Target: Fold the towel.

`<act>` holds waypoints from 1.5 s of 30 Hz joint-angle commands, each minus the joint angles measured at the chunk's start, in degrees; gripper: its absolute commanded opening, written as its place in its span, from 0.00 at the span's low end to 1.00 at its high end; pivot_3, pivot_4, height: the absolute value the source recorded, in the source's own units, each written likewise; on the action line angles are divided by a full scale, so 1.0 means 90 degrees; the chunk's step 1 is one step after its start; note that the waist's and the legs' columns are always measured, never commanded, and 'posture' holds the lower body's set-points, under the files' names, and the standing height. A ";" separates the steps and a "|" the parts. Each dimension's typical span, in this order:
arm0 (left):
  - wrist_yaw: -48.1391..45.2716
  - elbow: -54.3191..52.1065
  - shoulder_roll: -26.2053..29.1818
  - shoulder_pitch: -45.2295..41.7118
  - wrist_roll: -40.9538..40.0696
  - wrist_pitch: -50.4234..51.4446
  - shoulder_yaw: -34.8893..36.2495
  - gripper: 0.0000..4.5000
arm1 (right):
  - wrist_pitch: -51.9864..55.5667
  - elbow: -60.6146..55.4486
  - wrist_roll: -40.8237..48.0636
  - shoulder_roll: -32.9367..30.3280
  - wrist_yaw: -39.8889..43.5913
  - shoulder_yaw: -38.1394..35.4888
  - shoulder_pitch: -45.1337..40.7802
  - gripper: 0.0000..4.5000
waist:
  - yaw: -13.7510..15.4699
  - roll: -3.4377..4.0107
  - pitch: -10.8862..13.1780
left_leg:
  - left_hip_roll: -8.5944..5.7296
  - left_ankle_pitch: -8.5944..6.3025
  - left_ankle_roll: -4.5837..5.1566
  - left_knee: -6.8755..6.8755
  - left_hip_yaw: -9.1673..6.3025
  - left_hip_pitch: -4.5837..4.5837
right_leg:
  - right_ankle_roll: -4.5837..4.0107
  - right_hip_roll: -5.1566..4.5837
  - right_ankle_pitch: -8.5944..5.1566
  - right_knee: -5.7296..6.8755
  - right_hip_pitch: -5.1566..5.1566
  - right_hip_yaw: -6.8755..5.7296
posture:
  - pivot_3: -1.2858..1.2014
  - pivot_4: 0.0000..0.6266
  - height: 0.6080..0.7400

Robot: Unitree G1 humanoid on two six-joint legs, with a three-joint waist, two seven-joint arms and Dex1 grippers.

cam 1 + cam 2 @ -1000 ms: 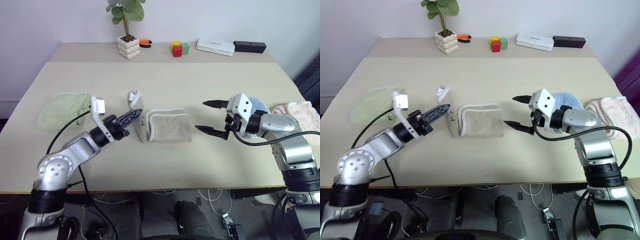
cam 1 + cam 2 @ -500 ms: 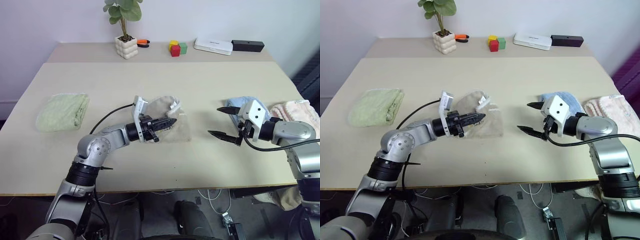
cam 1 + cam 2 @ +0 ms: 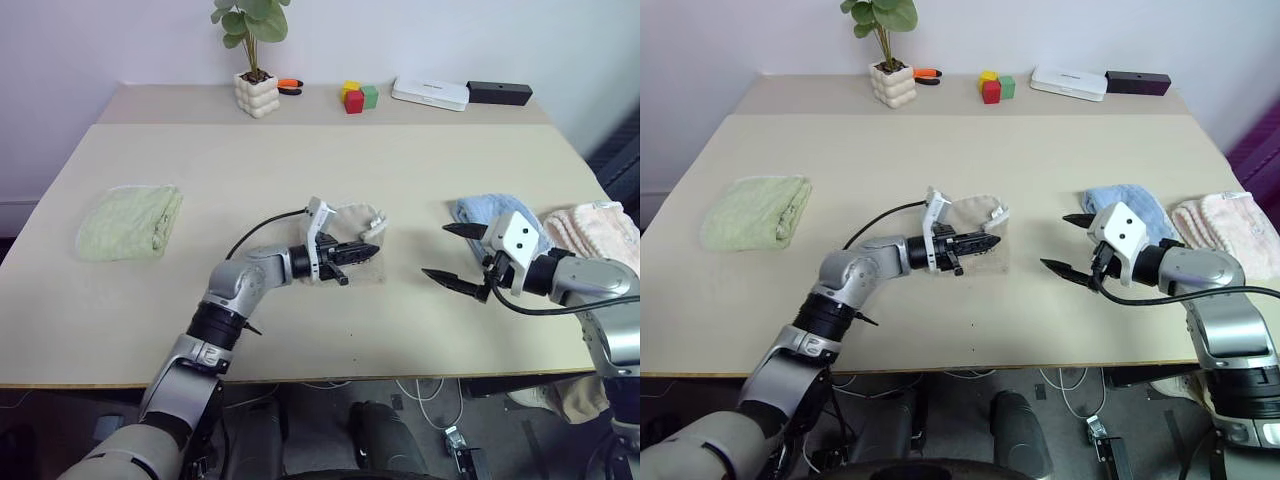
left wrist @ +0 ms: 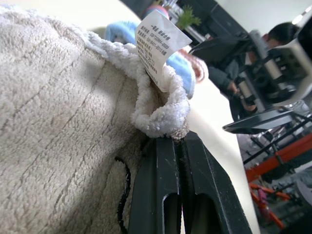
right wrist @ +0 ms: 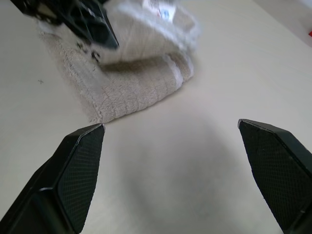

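Your left gripper pinches the towel corner; your right gripper, spread wide, waits at its three o'clock.

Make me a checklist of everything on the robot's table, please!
Surface: pale table, with a second table behind it.
Job's things: beige towel in the middle, one edge pinched up off the table, its white tag by the pinch.
Clutter: green folded towel on the left; blue folded towel and pink towel on the right; potted plant, coloured blocks, white box and black box at the back.
Grippers: left tool shut on the towel's edge; right tool open, off the towel.
Cables: black cable along the left arm; more under the table.
Surroundings: white wall; a person in the left wrist view.
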 commanded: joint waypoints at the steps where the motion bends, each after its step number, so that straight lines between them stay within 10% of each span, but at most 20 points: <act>1: -0.0341 0.0120 -0.0093 -0.0124 0.0374 -0.0220 -0.0146 0.13 | -0.0147 -0.0143 0.0047 -0.0056 -0.0056 -0.0220 -0.0010 1.00 | -0.0003 0.0000 0.0000 | 0.0000 0.0000 0.0000 0.0000 0.0000 0.0000 | 0.0001 0.0000 0.0000 0.0000 0.0000 0.0000 | 0.52 0.24 1.00; 9: -0.0352 -0.0088 -0.0255 -0.0065 0.0489 0.0002 0.0141 0.97 | -0.0254 0.0033 -0.0019 -0.0053 -0.0044 -0.0114 -0.0156 1.00 | 0.0001 0.0000 0.0000 | 0.0000 0.0000 0.0000 0.0005 -0.0002 -0.0003 | 0.0004 0.0000 0.0002 0.0003 0.0000 0.0000 | 0.52 0.24 1.00; 20: 0.0232 -0.2249 0.0213 0.0291 -0.0942 0.1058 0.1805 0.99 | 0.0271 0.0195 0.0712 0.0883 -0.0528 -0.0143 -0.1144 1.00 | -0.0027 0.0003 0.0001 | 0.0005 0.0000 0.0001 0.0013 -0.0011 -0.0003 | 0.0033 0.0005 -0.0002 0.0047 -0.0010 -0.0001 | 0.52 0.24 1.00; 23: 0.0831 -0.2352 0.0119 0.0266 -0.1045 0.1096 0.2195 0.79 | 0.0510 0.0185 0.0863 0.1414 -0.0867 -0.0016 -0.1379 0.81 | 0.0009 0.0003 0.0001 | 0.0003 0.0000 0.0001 0.0024 -0.0017 -0.0002 | 0.0053 0.0004 -0.0001 0.0069 -0.0010 -0.0006 | 0.52 0.24 1.00; 30: 0.1392 -0.1620 0.0017 0.0329 -0.0049 -0.0175 0.2138 0.00 | 0.0294 0.0419 -0.0175 0.3064 -0.2615 0.0800 -0.1839 0.01 | -0.0012 0.0004 0.0001 | 0.0002 0.0001 0.0001 0.0029 -0.0019 -0.0002 | 0.0055 0.0006 0.0000 0.0076 -0.0013 -0.0008 | 0.52 0.24 1.00; 45: 0.1773 -0.0129 -0.0753 0.0405 0.1192 -0.1902 0.1652 0.00 | -0.0518 0.1792 -0.1348 0.4666 -0.4746 0.1214 -0.1430 0.01 | -0.0028 0.0006 0.0000 | 0.0000 0.0001 0.0000 0.0021 -0.0018 -0.0011 | 0.0059 0.0007 0.0003 0.0077 -0.0021 -0.0007 | 0.52 0.24 1.00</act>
